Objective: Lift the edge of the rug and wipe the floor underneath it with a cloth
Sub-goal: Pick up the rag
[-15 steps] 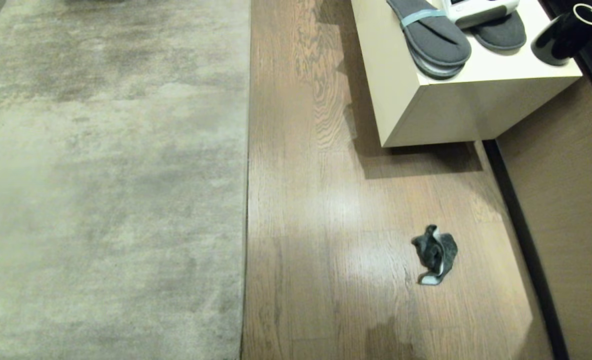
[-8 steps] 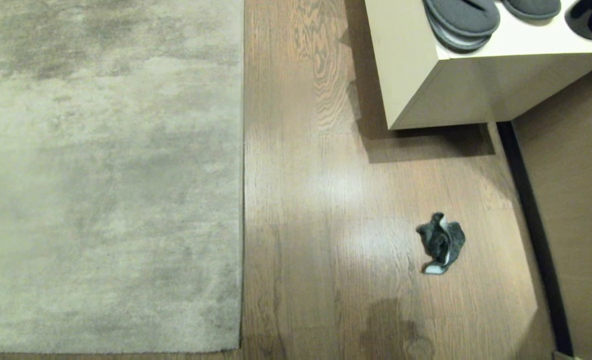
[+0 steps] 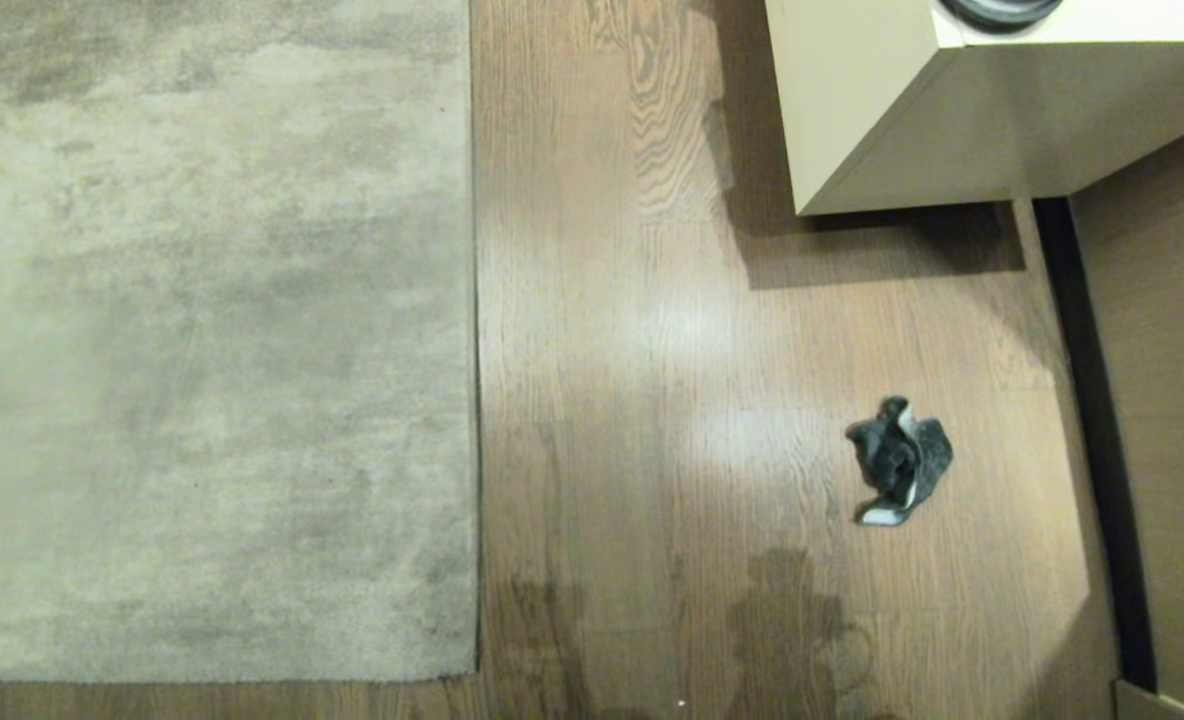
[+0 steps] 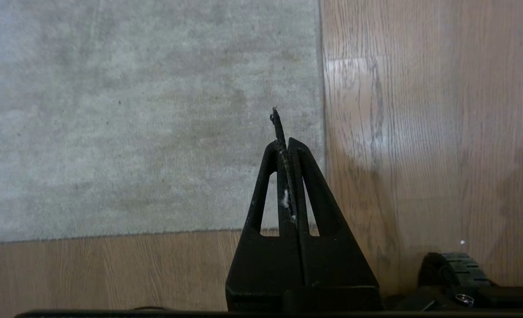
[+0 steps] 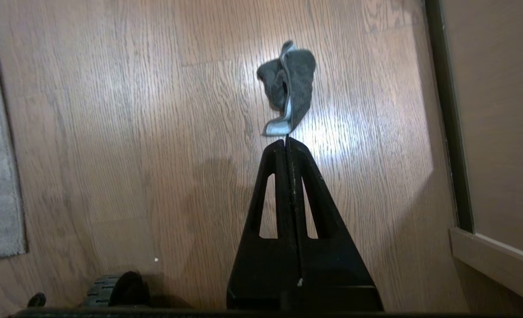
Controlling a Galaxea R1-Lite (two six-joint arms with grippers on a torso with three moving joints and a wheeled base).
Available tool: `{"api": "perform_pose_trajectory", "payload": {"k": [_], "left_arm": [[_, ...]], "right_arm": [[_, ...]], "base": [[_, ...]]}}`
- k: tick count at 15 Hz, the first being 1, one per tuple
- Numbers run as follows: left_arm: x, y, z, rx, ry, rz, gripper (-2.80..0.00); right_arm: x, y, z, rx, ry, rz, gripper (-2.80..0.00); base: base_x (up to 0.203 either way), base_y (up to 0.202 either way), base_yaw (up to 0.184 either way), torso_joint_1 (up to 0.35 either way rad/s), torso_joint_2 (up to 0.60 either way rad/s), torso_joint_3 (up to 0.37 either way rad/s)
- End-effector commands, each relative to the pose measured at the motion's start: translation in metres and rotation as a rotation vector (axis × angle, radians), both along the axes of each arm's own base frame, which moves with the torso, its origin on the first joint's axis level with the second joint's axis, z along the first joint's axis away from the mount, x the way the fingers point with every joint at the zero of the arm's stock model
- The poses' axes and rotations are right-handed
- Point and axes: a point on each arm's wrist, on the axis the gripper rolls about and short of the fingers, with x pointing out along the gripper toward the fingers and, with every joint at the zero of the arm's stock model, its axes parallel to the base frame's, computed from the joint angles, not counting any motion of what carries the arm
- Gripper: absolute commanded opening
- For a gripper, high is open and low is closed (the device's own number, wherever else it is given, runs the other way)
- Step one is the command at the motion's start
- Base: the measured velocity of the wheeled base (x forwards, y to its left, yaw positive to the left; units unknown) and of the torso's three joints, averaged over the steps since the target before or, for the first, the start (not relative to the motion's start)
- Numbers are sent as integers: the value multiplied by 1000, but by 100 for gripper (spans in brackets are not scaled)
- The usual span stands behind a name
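The pale grey-beige rug [image 3: 202, 330] lies flat on the left; its straight rug edge [image 3: 475, 400] runs down to a near corner [image 3: 474, 672]. Wood-plank floor [image 3: 632, 400] fills the middle. The dark grey cloth [image 3: 899, 460] lies crumpled on the floor to the right, a paler strip showing. Neither arm shows in the head view. In the left wrist view the left gripper [image 4: 286, 142] hangs shut above the rug corner [image 4: 319, 225], a thin dark sliver sticking out past its tips. In the right wrist view the right gripper [image 5: 286, 140] is shut and empty, just short of the cloth [image 5: 290, 84].
A cream cabinet [image 3: 902, 130] stands at the back right with a dark slipper edge [image 3: 997, 10] on top. A brown wall panel [image 3: 1172, 400] with a dark skirting strip [image 3: 1102, 450] borders the right. A black wheel [image 4: 458, 265] of my base shows low in the left wrist view.
The whole head view has tilted downward: the cabinet and slippers slid up and partly out of the picture, and the rug's near corner came into view. Cloth and rug have not moved on the floor.
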Motion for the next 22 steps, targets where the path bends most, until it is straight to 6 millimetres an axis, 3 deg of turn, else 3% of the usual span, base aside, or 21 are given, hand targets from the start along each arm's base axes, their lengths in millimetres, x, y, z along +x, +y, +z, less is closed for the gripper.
{"api": "perform_pose_trajectory", "payload": {"k": [1, 22], "left_arm": [[0, 0, 0, 0, 0, 0, -280], [0, 0, 0, 0, 4, -3, -280]], "right_arm": [[0, 0, 0, 0, 2, 0, -280], [0, 0, 0, 0, 2, 0, -280]], "base": [[0, 0, 0, 2, 2, -203], [0, 0, 0, 2, 1, -198]]}}
